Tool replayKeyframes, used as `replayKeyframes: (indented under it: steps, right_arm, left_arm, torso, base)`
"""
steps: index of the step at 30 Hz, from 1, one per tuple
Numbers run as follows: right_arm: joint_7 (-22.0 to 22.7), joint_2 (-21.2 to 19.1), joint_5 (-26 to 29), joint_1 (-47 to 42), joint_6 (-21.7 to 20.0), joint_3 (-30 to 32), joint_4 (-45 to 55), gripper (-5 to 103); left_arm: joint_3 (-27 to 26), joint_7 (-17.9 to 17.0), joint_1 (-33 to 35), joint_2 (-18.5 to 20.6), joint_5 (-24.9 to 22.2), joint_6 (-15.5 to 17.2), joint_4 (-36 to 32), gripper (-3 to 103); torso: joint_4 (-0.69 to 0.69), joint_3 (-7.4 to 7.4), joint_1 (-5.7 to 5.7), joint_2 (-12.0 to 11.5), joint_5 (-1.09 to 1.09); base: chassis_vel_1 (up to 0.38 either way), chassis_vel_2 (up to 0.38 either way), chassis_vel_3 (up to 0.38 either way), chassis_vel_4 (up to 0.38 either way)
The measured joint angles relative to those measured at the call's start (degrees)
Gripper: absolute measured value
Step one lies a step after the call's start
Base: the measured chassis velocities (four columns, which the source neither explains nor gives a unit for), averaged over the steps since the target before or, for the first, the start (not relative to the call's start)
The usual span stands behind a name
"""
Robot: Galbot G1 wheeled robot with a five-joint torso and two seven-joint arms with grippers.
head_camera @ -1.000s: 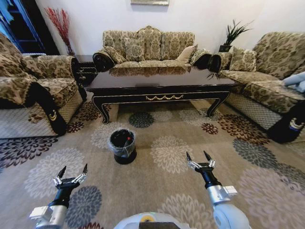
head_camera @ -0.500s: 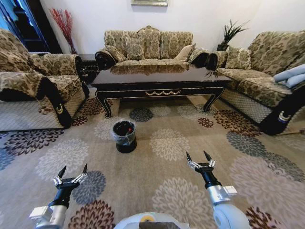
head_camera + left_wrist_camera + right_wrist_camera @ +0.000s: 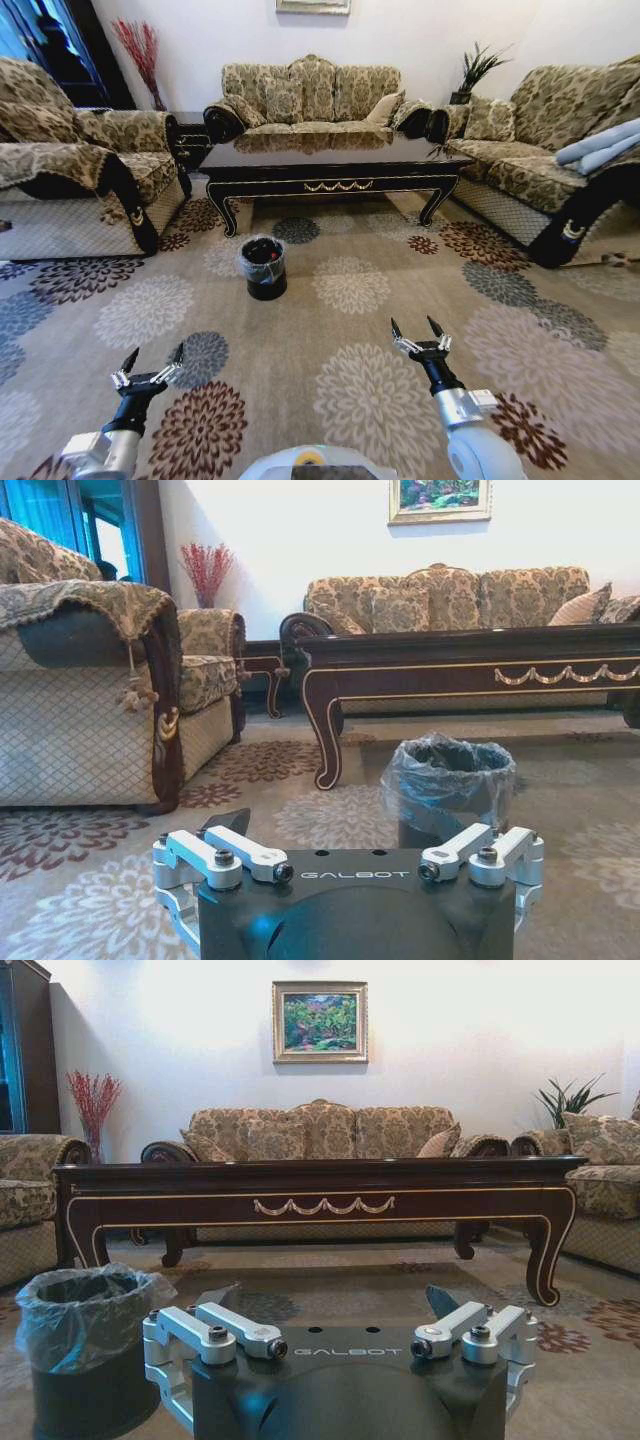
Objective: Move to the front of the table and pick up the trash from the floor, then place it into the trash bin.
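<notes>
Both grippers, left [image 3: 152, 362] and right [image 3: 420, 333], hung spread and empty low in the frame; the bin [image 3: 264, 268] stood left of centre, before the table [image 3: 330, 165] at upper centre. No trash showed on the floor [image 3: 380, 400]; a search could stall, or the base could nudge the bin.

Open floor [image 3: 420, 300] ahead; trash bin [image 3: 265, 267] before table [image 3: 330, 165].

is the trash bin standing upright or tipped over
Upright. The trash bin stands on its base on the floor before the table, its bag-lined rim facing up.
</notes>
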Motion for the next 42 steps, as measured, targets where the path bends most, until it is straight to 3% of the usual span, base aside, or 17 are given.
replayKeyframes:
  steps: [42]
  right_arm:
    - [0.0,0.0,0.0,0.0,0.0,0.0,0.0,100]
  left_arm:
    - [0.0,0.0,0.0,0.0,0.0,0.01,0.0,100]
  torso:
    - [0.0,0.0,0.0,0.0,0.02]
  base:
    - [0.216,-0.222,-0.217,0.22]
